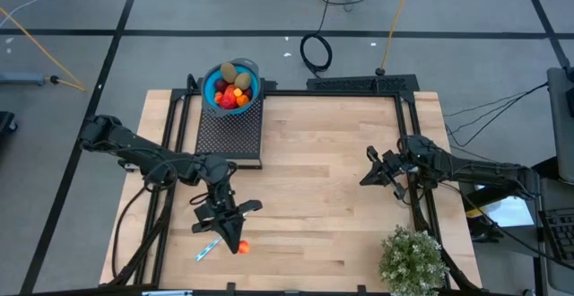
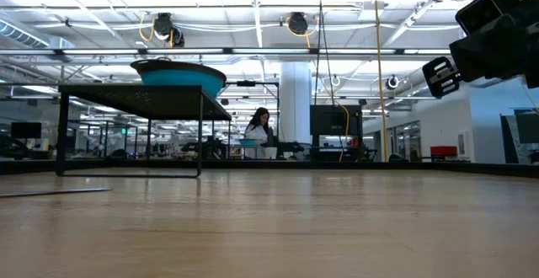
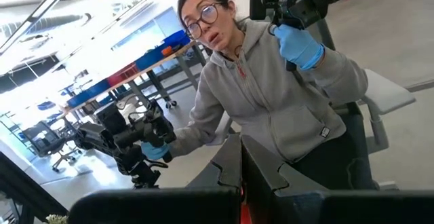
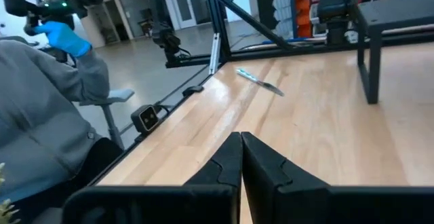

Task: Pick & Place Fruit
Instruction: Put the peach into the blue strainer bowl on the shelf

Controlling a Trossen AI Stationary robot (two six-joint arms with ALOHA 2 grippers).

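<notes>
Leftmost, the left gripper (image 1: 235, 235) is raised at the table's (image 1: 332, 188) near edge, well toward the operator side of the blue bowl (image 1: 231, 85), fingers together, holding a fruit. One orange fruit (image 1: 243, 246) is held at its tip, with the silver-blue stick (image 1: 208, 248) just to its left. Remaining fruit sits heaped in the bowl. Farther right, the right gripper (image 1: 375, 172) waits shut, well apart; left arm is nearer
</notes>
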